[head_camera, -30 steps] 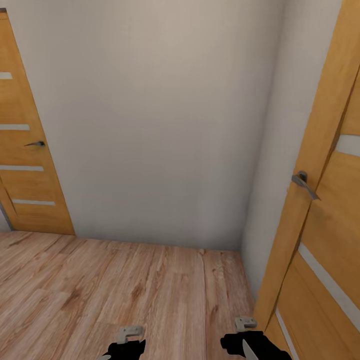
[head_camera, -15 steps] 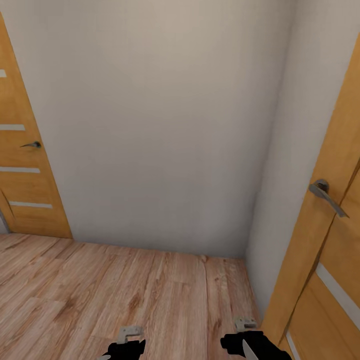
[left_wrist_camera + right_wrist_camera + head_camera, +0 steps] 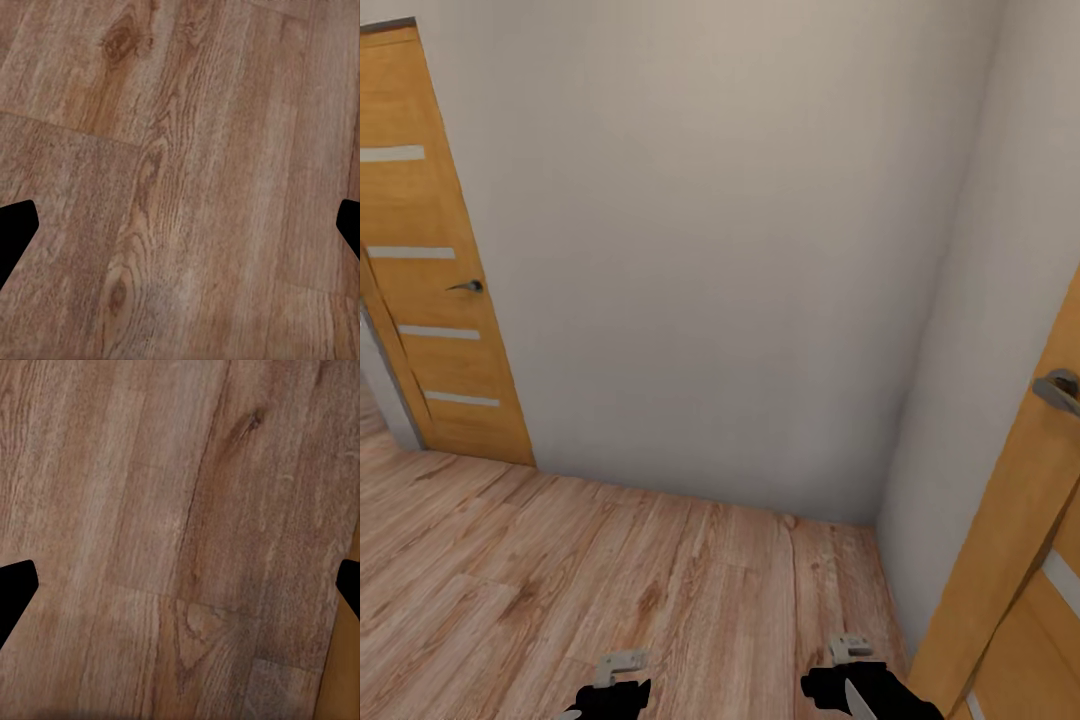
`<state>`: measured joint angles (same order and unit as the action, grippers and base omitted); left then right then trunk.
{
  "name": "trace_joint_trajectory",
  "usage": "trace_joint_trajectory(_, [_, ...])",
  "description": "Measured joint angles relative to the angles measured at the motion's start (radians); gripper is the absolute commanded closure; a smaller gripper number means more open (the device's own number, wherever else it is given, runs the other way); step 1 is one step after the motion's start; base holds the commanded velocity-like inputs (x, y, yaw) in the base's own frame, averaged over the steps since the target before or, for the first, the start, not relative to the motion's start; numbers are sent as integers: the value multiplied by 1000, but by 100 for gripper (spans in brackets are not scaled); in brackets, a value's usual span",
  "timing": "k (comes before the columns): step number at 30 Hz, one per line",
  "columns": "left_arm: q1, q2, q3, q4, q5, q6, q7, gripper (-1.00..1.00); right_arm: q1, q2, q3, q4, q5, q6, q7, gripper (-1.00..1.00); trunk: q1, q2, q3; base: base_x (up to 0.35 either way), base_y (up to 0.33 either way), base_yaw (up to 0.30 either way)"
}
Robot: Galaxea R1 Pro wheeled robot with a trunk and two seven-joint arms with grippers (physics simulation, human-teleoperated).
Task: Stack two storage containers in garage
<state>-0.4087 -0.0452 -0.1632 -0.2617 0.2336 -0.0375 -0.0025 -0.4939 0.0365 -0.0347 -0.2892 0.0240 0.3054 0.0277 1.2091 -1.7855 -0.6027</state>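
Nearest, at 6 o'clock in the head view, the left gripper [image 3: 610,690] and the right gripper [image 3: 850,685] are seen tucked low and close to the trunk, a posture judged to suit travel rather than reaching. In each wrist view 2 dark fingertips [image 3: 15,232] are spread to opposite edges with only wood-plank floor [image 3: 180,180] between them, so both grippers are wide apart and hold nothing. At 3 o'clock a wooden door [image 3: 1020,560] is cut off by the frame. Farther, at 12 o'clock, a plain wall [image 3: 720,250] is faced; at 10 o'clock another door [image 3: 430,260] stands. The 2 storage containers are not seen here, and their place cannot be told.
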Motion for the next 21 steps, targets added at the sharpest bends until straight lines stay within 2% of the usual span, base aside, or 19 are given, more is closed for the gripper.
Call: trace_joint_trajectory(21, [0,-1,0,0,0,0,0,-100,0,0,0,0,0,0,0,-100,0,0,-3,81,0,52])
